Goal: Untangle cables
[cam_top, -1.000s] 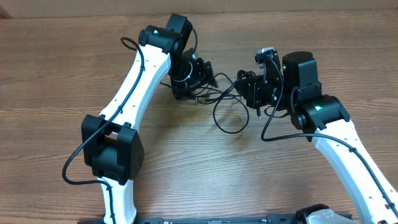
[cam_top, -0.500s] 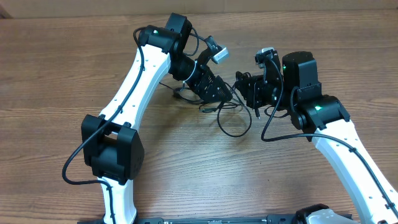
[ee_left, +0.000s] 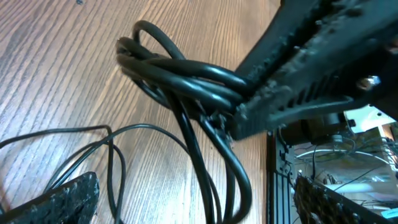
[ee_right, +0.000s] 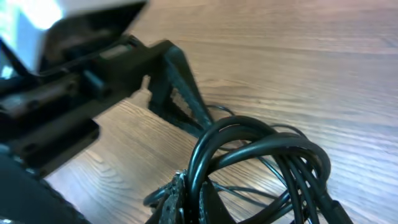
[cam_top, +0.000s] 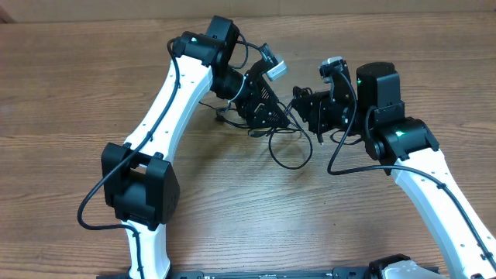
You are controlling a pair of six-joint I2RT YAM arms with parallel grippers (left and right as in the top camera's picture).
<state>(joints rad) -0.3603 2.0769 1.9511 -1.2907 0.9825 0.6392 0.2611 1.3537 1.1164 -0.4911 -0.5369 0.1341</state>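
The cables (ee_left: pixel 186 71) are gathered into a tangled bunch, which is clamped in the shut fingers of the right tool (ee_left: pixel 239 109). Several thick loops are hung below that tool, and thinner strands are trailed from it onto the wooden tabletop (cam_top: pixel 93 77). One loose loop is laid flat on the wood just beside the right tool. The left tool (cam_top: pixel 275 118) is held close to the right tool and faces it. Its fingers (ee_left: pixel 74 193) are spread wide apart, with the bunch seen between them but not gripped.
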